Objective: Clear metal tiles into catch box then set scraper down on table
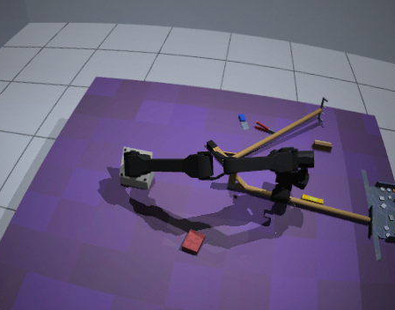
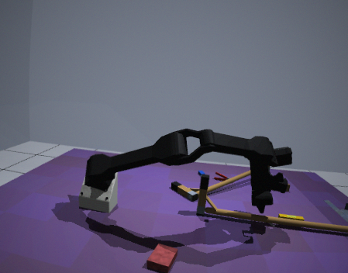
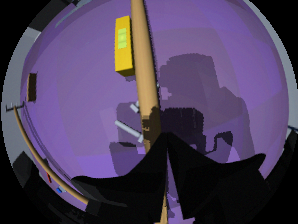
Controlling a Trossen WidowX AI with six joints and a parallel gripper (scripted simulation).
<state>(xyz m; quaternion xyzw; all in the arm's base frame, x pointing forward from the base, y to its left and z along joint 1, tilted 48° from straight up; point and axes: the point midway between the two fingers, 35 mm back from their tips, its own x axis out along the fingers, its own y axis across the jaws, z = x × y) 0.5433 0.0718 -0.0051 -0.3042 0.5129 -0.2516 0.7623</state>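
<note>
Purple mat covers the table, with pale floor tiles beyond. From the top view, the black arm reaches from its grey base (image 1: 145, 180) to the right, and the gripper (image 1: 280, 194) sits over the tan handle of the long scraper (image 1: 334, 211). The scraper lies on the mat, its grey blade at the edge of the steel plate (image 1: 379, 220), where small tiles (image 1: 391, 217) are scattered. A yellow bar (image 1: 312, 199) lies just beside the handle, and a red block (image 1: 193, 241) lies well apart.

From the exterior view, the gripper (image 2: 262, 207) points down, its tip just above the scraper (image 2: 322, 225).

From the wrist view, the fingers are closed with nothing in them, and the scraper (image 3: 143, 50) runs beneath, beside the yellow bar (image 3: 123, 43).
</note>
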